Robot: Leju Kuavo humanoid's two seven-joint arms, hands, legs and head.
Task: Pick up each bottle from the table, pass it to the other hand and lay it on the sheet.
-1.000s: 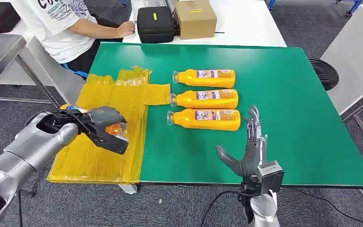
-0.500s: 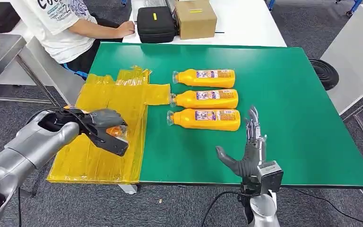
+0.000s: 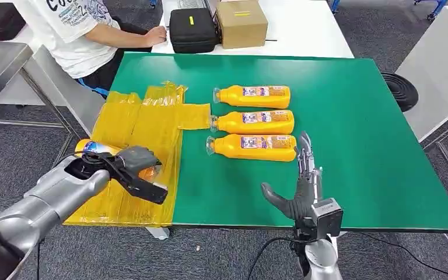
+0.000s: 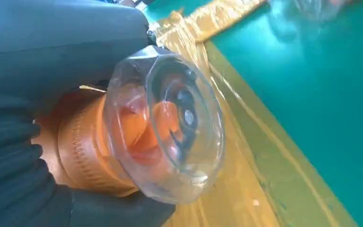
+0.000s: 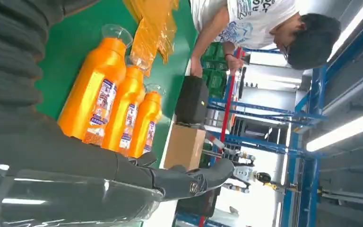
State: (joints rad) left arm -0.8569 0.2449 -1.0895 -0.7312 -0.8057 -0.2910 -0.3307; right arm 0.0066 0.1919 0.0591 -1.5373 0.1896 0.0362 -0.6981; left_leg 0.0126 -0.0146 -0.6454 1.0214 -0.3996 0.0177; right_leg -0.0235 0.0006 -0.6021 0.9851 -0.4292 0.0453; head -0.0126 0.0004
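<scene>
Left robot hand (image 3: 135, 169) grips an orange bottle (image 3: 93, 147) over the yellow sheet (image 3: 146, 119) — right robot hand (image 3: 299, 185) open, three bottles (image 3: 255, 121) just beyond its fingertips.

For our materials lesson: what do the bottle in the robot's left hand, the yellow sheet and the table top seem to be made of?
Bottle: likely plastic, with a clear, glossy cap seen in the left wrist view over an orange body.
Yellow sheet: apparently thin plastic film; it is shiny, wrinkled and see-through.
Table top: a matte green surface, perhaps a mat or laminate; unclear which.
Left hand grips the bottle.
</scene>
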